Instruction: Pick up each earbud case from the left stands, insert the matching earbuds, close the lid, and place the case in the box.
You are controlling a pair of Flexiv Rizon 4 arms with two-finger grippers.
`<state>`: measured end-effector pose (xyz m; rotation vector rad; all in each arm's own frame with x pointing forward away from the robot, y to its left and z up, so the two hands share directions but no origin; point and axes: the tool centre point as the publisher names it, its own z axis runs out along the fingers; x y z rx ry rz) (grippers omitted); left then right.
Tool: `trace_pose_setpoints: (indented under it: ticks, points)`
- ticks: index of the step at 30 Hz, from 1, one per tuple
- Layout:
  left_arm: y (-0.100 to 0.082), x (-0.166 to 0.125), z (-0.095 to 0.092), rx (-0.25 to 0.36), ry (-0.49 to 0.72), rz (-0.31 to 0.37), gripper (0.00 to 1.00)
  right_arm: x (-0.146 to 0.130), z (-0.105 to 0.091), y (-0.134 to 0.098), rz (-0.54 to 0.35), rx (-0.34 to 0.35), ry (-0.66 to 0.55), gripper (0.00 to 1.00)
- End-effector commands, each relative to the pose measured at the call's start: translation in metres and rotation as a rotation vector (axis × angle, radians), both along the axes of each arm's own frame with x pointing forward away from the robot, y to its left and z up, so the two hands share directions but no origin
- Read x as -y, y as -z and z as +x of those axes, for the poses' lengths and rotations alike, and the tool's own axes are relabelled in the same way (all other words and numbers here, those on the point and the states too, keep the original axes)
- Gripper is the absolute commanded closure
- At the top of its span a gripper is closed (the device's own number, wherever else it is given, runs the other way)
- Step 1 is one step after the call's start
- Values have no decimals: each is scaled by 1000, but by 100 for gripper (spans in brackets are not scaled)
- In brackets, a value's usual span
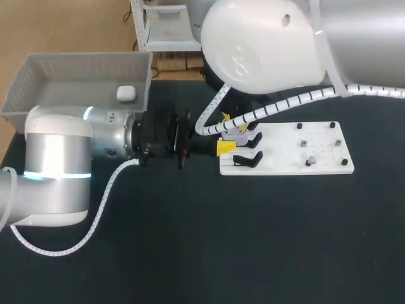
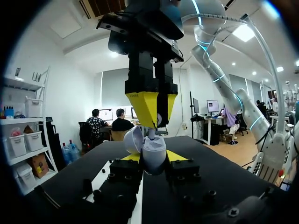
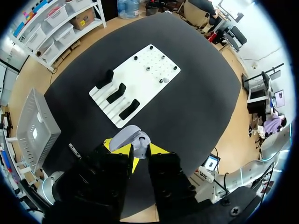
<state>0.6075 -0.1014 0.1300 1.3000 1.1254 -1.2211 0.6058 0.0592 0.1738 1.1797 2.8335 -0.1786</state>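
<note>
**One case boxed, a second open at the board**

Head view: on the dark bench (image 1: 253,247), the grey plastic box (image 1: 38,75) holds one closed white earbud case (image 1: 126,94), so we judge one case finished. Our left end effector (image 1: 223,148) and right end effector (image 1: 233,123) meet at the left edge of the white peg board (image 1: 319,134), around a pale lavender earbud case (image 1: 239,133). The black stands (image 1: 248,158) that show there are bare.

Left wrist view: the left end effector clamps the lavender case from both sides, with the lid hinged open. The right end effector hangs directly above, tips pinched close on a small pale earbud (image 2: 152,133) just over the open case.

Right wrist view: all three stands are empty, and the box contains only the white case. By our judgement, what is left is to seat the earbuds, shut the lid and carry this case to the box.
</note>
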Motion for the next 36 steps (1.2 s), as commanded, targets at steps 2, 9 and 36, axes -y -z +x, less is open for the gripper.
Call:
trace_pose_setpoints:
  ticks: [2,9,36]
  points:
    - [0,0,-2,2,-6,-1,100,1,3,2,1,-6,2,100]
    - [0,0,-2,2,-6,-1,100,1,4,5,-3,-13,3,100]
    - [0,0,-2,2,-6,-1,100,55,-65,-27,8,361,-297,0]
